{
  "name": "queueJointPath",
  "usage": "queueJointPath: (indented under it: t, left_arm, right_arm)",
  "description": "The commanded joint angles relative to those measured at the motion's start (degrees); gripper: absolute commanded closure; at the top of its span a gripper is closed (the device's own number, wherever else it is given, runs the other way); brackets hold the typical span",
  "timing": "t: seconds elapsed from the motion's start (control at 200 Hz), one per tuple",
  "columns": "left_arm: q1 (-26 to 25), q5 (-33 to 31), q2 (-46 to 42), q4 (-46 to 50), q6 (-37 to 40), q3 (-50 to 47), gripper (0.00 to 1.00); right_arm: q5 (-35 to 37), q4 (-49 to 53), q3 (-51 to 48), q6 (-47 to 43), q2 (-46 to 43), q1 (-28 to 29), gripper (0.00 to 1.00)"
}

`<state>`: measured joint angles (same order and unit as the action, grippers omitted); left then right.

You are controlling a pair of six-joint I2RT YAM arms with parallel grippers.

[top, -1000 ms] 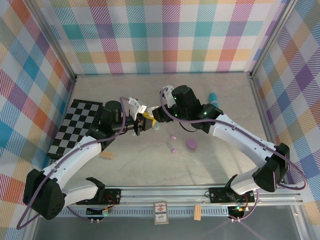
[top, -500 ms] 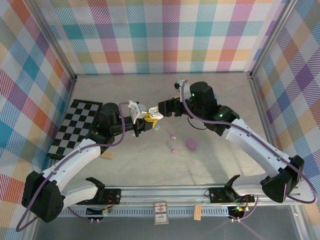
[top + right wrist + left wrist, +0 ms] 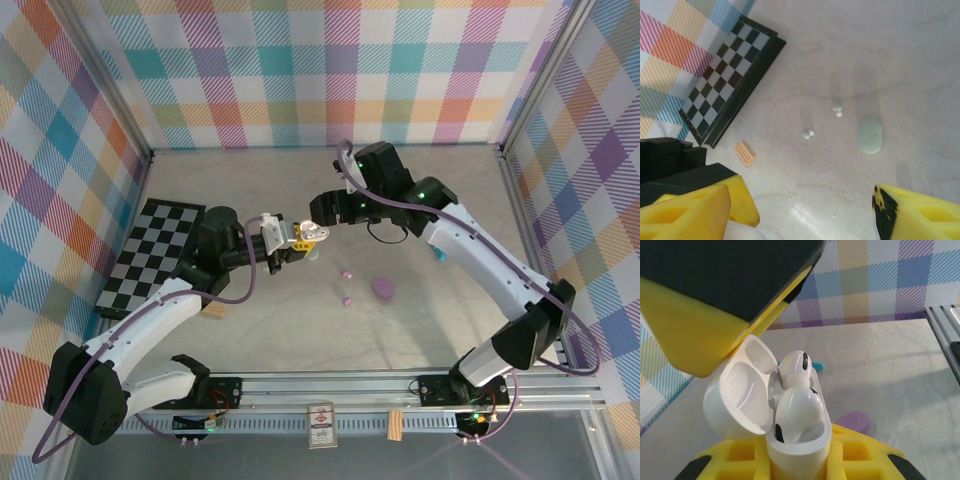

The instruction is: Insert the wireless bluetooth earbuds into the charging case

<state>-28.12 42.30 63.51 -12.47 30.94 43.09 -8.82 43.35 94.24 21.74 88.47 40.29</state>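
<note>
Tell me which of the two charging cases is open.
The white charging case in the left gripper: its lid is flipped back, two white earbuds inside. The purple case lies shut on the table.

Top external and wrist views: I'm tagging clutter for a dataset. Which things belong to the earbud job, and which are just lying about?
Job: open white plastic charging case with two white earbuds; small pink-purple earbuds; purple pebble-shaped case.
Lying about: black-and-white checkerboard; ridged wooden block.
</note>
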Motion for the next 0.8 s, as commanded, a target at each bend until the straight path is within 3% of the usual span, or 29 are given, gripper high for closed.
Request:
queueJointPath:
  t: [0.0, 0.29, 0.445, 0.55, 0.63, 0.795]
  left_arm:
    - [-0.6, 0.6, -1.3, 0.0, 2.7, -0.1, 1.0]
    - [-0.5, -4.3, -1.2, -0.7, -0.2, 0.1, 1.0]
    - [-0.6, -2.8, -2.2, 0.4, 0.1, -0.2, 1.0]
    - [-0.5, 0.2, -3.4, 3.2, 1.8, 0.2, 1.0]
    - [-0.5, 2.2, -3.9, 7.6, 3.7, 1.4, 1.0]
    - [-0.5, 5.9, -4.3, 15.6, 7.3, 4.7, 1.0]
  right_arm:
    - [-2.1, 7.9, 3.2, -1.1, 1.5, 0.0, 0.25]
    - [-3.9, 16.2, 6.2, -12.4, 1.1, 0.1, 0.26]
    - [-1.8, 10.8, 2.6, -19.6, -4.7, 0.0, 0.24]
    - [-8.4, 2.6, -6.0, -37.4, -11.9, 0.7, 0.16]
    - [-7.8, -2.5, -11.9, -49.6, -16.2, 2.2, 0.14]
    - [-6.7, 0.3, -11.8, -66.0, -16.5, 3.3, 0.13]
